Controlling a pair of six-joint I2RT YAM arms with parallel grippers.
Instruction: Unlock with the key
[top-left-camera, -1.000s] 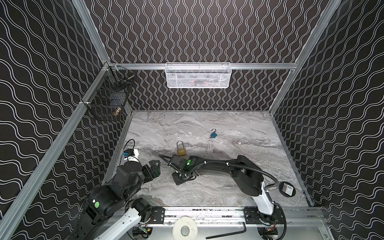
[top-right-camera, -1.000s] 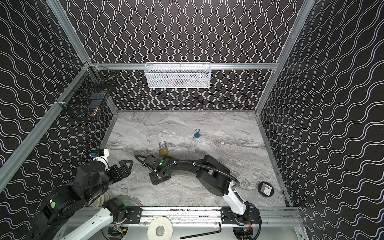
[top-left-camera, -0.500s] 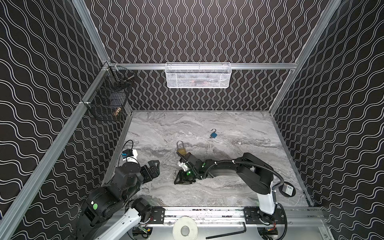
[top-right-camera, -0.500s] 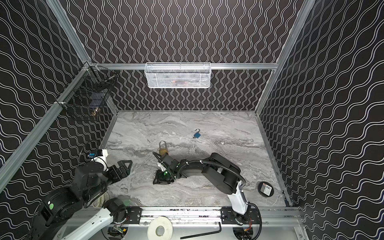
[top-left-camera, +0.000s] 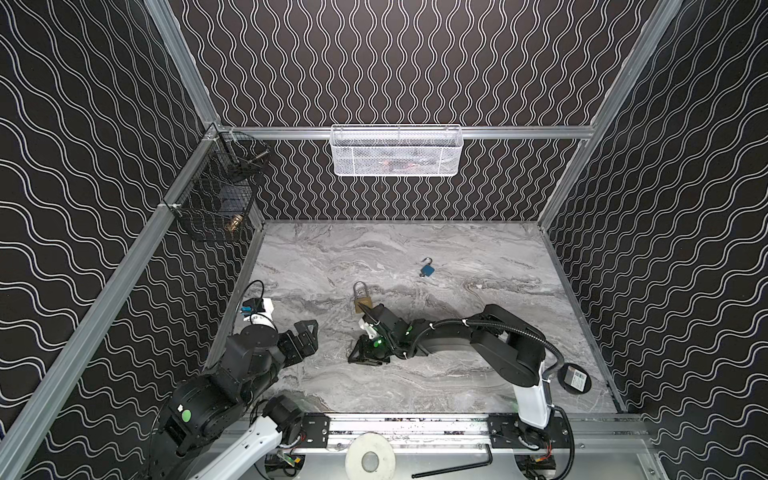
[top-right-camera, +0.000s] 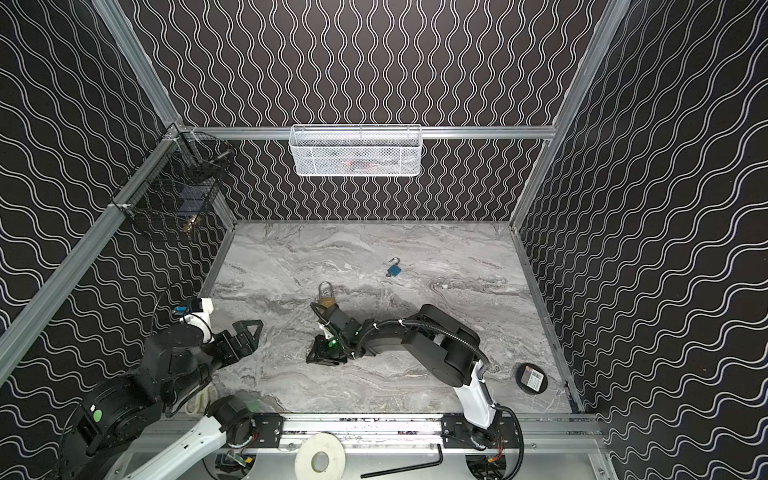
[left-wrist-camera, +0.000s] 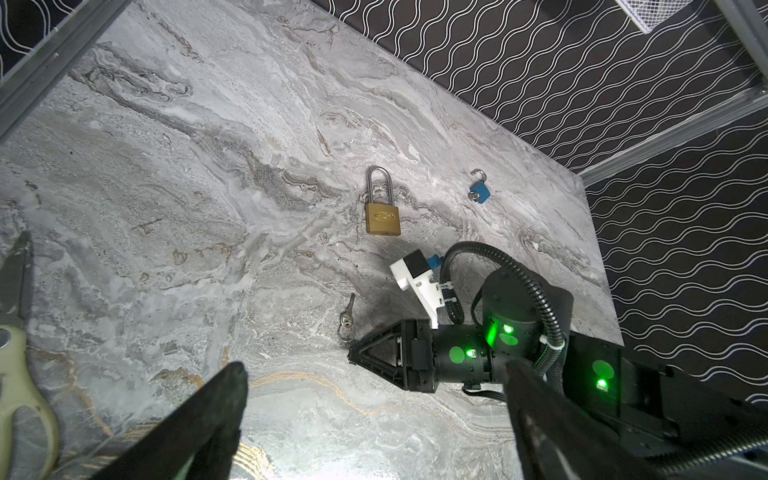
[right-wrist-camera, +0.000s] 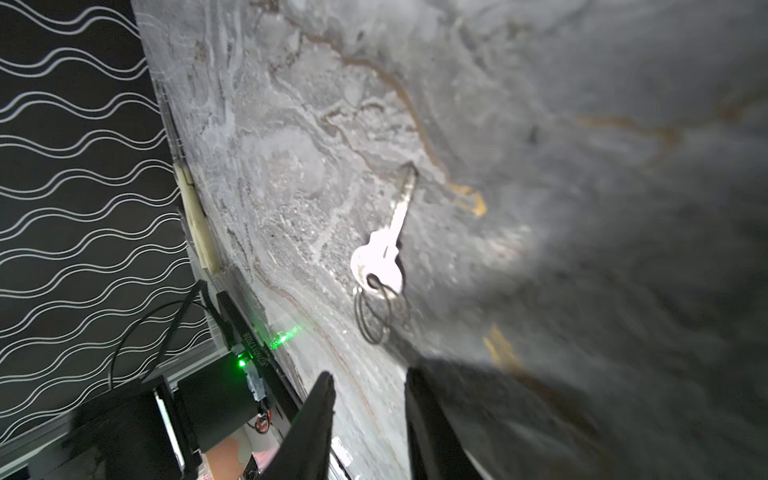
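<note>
r claw (right-wrist-camera: 369, 376) narrow-open, empty; l claw (top-left-camera: 305, 336) wide, empty. flat key (right-wrist-camera: 386, 245) may slip the pinch, skid toward padlock (top-left-camera: 360, 300) at 12 o'clock.

Bare tabletop (left-wrist-camera: 232, 232) between key (left-wrist-camera: 348, 311) and padlock (left-wrist-camera: 382, 218)

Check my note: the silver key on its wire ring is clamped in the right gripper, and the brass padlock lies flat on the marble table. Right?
No: the right wrist view shows the silver key lying loose on the marble table, ahead of the right gripper, whose jaws are empty. The brass padlock does lie flat.
</note>
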